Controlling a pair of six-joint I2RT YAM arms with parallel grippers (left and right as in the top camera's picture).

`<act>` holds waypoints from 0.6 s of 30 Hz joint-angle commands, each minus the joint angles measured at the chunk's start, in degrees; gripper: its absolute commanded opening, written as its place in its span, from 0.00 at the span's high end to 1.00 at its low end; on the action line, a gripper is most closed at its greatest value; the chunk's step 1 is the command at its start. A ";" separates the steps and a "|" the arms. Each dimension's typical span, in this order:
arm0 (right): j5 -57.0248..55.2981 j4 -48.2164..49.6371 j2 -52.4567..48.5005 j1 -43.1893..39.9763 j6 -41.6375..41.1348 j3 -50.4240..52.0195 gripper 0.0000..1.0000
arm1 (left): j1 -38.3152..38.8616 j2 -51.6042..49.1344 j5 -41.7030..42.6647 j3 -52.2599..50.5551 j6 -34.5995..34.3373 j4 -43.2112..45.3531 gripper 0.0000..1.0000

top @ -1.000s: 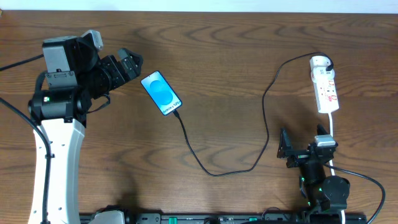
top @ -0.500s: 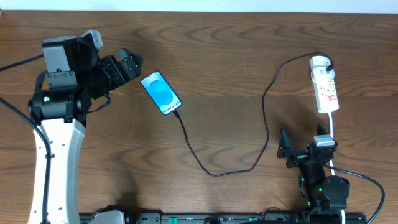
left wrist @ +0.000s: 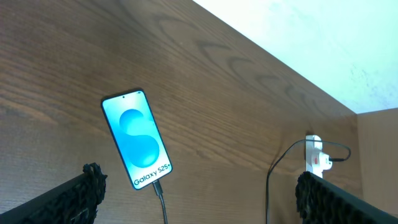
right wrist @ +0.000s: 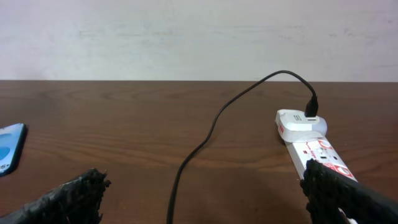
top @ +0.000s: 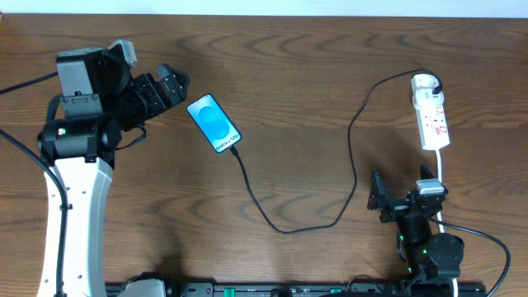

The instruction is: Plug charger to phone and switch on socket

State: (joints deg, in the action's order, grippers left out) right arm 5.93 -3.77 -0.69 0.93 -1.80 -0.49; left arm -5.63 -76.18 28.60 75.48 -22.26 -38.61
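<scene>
The phone [top: 214,124] lies face up on the wooden table, blue screen lit, and also shows in the left wrist view [left wrist: 137,138]. The charger [top: 285,230], a thin black cable, has its connector tip [left wrist: 157,185] in the phone's bottom edge. It loops across the table to the round white end of the socket [top: 431,111]. The socket lies at the far right and also shows in the right wrist view [right wrist: 311,140]. My left gripper [top: 175,85] is open and empty, just left of the phone. My right gripper [top: 402,188] is open and empty, in front of the socket.
The socket's thicker white cord [top: 441,169] runs from the strip toward the front edge, past my right arm. The left arm's white base [top: 78,214] stands at the front left. A pale wall [right wrist: 199,37] rises behind the table's far edge.
</scene>
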 commanded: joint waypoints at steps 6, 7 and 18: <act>-0.46 -0.17 0.42 0.24 1.25 0.17 0.01 | -0.09 -0.35 -6.16 0.87 0.61 -0.26 0.01; -0.46 -0.17 0.42 0.24 1.25 0.17 0.01 | -0.09 -0.35 -7.28 0.87 0.59 -0.92 0.01; -0.46 -0.17 0.42 0.24 1.25 0.17 0.01 | -0.09 12.07 -22.82 -5.97 9.92 0.24 0.01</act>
State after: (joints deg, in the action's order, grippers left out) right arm 5.93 -3.79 -0.69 0.95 -1.65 -0.47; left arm -5.63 -70.65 10.22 72.16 -18.98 -39.68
